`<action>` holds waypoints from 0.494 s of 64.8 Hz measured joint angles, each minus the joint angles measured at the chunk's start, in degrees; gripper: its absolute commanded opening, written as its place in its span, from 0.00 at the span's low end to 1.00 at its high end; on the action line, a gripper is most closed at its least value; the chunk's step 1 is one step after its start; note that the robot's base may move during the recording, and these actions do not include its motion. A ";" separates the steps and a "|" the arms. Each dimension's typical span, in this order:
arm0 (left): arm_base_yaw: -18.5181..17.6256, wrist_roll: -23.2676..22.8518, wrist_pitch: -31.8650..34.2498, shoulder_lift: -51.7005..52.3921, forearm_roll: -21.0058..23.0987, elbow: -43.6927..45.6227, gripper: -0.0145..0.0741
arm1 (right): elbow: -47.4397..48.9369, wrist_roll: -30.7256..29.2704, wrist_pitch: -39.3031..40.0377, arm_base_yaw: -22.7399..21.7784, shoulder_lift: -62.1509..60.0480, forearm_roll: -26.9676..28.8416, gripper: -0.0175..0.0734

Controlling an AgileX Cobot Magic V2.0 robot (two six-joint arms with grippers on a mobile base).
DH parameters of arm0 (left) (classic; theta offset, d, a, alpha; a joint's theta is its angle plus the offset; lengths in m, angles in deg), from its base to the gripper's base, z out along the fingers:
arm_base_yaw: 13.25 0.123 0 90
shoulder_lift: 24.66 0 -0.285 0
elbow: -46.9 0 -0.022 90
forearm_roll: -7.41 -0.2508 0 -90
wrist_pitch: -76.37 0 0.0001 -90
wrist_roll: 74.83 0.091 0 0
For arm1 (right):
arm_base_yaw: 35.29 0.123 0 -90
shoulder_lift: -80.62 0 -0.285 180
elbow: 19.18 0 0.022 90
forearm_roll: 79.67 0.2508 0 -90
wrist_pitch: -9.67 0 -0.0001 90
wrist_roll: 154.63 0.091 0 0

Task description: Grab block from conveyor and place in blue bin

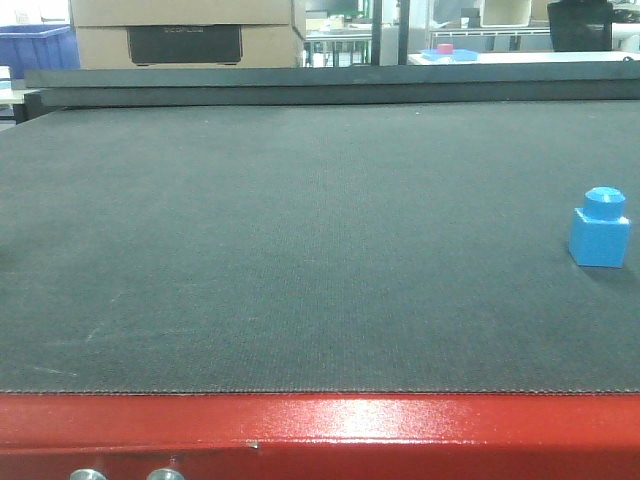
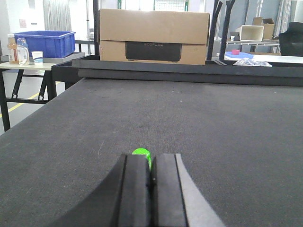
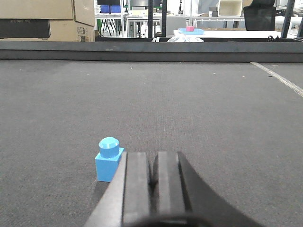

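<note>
Block on conveyor, just beside right hand tips at 10 o'clock. We read right hand closed, empty (needs opening b4 grasp). Left hand closed too, parked low, out of way.

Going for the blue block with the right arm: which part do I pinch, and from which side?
Pinch the block by its two flat side faces below the stud, coming in level from the near side. It stands upright on the conveyor, sides free; the round stud would likely slip. The right gripper sits beside it, jaws shut, so open first.
</note>
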 measured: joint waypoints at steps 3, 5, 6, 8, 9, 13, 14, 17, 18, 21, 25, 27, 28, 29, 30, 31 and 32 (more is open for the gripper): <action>0.00 0.00 0.00 0.00 0.00 0.00 0.04 | 0.00 0.00 0.00 0.00 0.00 0.00 0.01; 0.00 0.00 0.00 0.00 0.00 0.00 0.04 | 0.00 0.00 0.00 0.00 0.00 0.00 0.01; 0.00 0.00 0.00 0.00 0.00 0.00 0.04 | 0.00 0.00 0.00 0.00 0.00 0.00 0.01; 0.00 0.00 0.00 0.00 0.00 0.00 0.04 | 0.00 0.00 0.00 0.00 0.00 0.00 0.01; 0.00 0.00 0.00 0.00 0.00 0.00 0.04 | 0.00 0.00 0.00 0.00 0.00 0.00 0.01; 0.00 0.00 0.00 0.00 0.00 0.00 0.04 | 0.00 0.00 0.00 0.00 0.00 0.00 0.01; 0.00 0.00 0.00 0.00 0.00 0.00 0.04 | 0.00 0.00 0.00 0.00 0.00 0.00 0.01; 0.00 0.00 0.00 0.00 0.00 0.00 0.04 | 0.00 0.00 0.00 0.00 0.00 0.00 0.01; 0.00 0.00 0.00 0.00 0.00 0.00 0.04 | 0.00 0.00 0.00 0.00 0.00 0.00 0.01; 0.00 0.00 0.00 0.00 0.00 0.00 0.04 | 0.00 0.00 0.00 0.00 0.00 0.00 0.01; 0.00 0.00 0.27 0.00 0.00 0.00 0.04 | 0.00 0.00 0.00 0.00 0.00 0.00 0.01; 0.00 0.00 0.58 0.00 0.00 0.00 0.04 | 0.00 0.00 0.00 0.00 0.00 0.00 0.01; 0.00 0.00 0.83 0.00 0.00 0.00 0.04 | 0.00 0.00 0.00 0.00 0.00 0.00 0.01; 0.00 0.00 0.96 0.00 0.00 0.00 0.04 | 0.00 0.00 0.00 0.00 0.00 0.00 0.01; 0.00 0.00 1.41 0.00 0.00 0.00 0.04 | 0.00 0.00 0.00 0.00 0.00 0.00 0.01; 0.00 0.00 1.41 0.00 0.00 0.00 0.04 | 0.00 0.00 0.00 0.00 0.00 0.00 0.01; 0.00 0.00 1.41 0.00 0.00 0.00 0.04 | 0.00 0.00 0.00 0.00 0.00 0.00 0.01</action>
